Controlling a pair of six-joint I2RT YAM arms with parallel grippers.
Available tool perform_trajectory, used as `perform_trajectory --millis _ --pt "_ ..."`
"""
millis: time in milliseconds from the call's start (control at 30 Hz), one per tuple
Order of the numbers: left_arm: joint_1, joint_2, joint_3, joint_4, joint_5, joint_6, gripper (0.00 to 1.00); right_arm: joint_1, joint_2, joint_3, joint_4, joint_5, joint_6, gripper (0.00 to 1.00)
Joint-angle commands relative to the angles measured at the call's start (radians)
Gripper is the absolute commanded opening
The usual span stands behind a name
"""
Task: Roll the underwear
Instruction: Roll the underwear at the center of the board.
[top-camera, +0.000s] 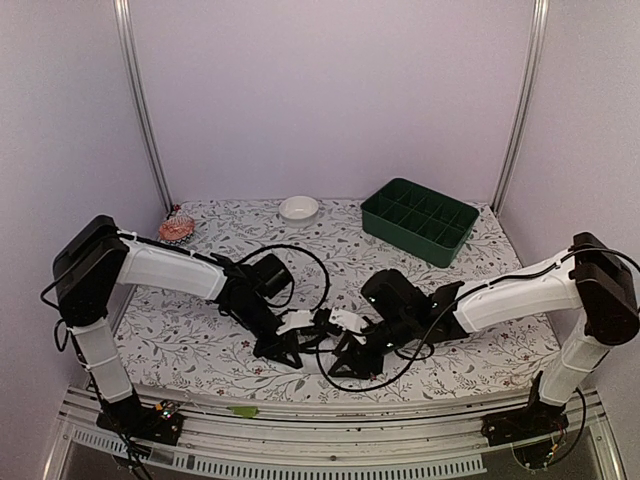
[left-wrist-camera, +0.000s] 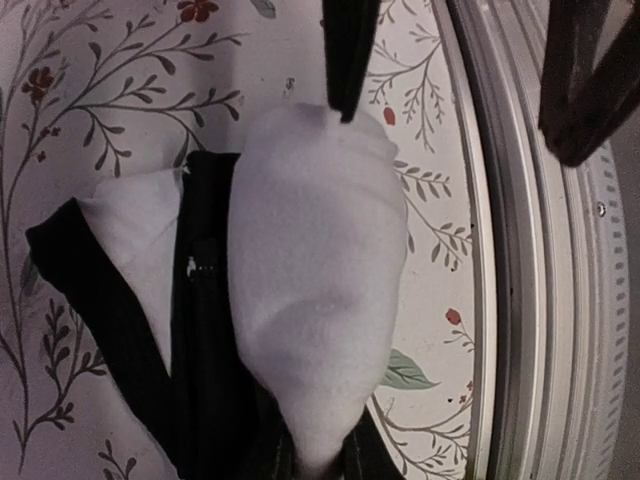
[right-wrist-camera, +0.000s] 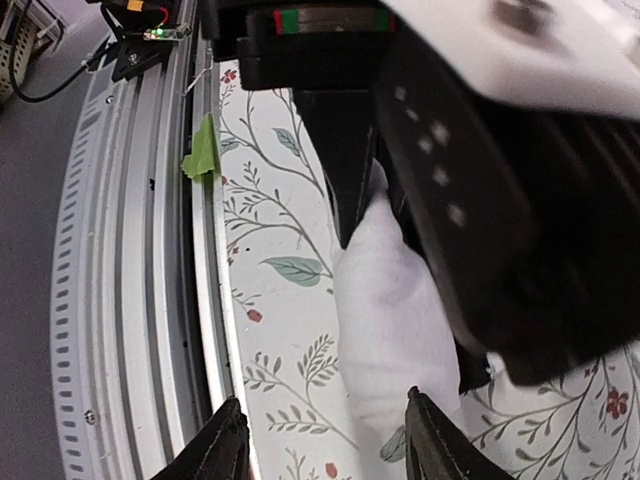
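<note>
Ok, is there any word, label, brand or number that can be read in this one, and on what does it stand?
No text can be read in any view.
underwear: only tiny white specks on its black band, too blurred to read.
green crate: no marking visible.
white bowl: no marking visible.
green tape: blank.

From the top view I saw a small white bowl (top-camera: 299, 208) at the far edge of the floral-printed surface (top-camera: 190, 345), just above centre of the frame. A dark green tray (top-camera: 418, 220) divided into compartments sat to its upper right, well apart from it. A reddish, rounded item (top-camera: 177, 229) lay at the far left corner. A scrap of green tape (top-camera: 244, 411) stuck to the metal rail (top-camera: 330, 440) along the bottom.
</note>
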Motion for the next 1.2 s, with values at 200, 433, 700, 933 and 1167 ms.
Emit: perform_trajectory --millis 200,433,700,933,1167 --pt "0.049 0.065 0.046 -0.070 0.074 0.017 0.05 0.065 0.162 0.139 0.058 0.173 -0.251 0.54" --pt "0.051 0.072 0.047 -0.066 0.067 0.013 0.06 0.067 0.221 0.145 0.058 0.178 -0.271 0.45" --pt "0.077 -0.012 0.013 0.024 -0.064 -0.062 0.34 0.061 0.252 0.153 0.027 0.049 -0.221 0.00" --pt "0.107 -0.316 -0.202 0.258 -0.141 -0.105 0.55 -0.018 0.327 0.221 -0.074 -0.203 -0.032 0.00" --pt "0.044 -0.552 -0.370 0.361 -0.215 -0.080 0.65 -0.136 0.433 0.249 -0.108 -0.491 0.171 0.00"
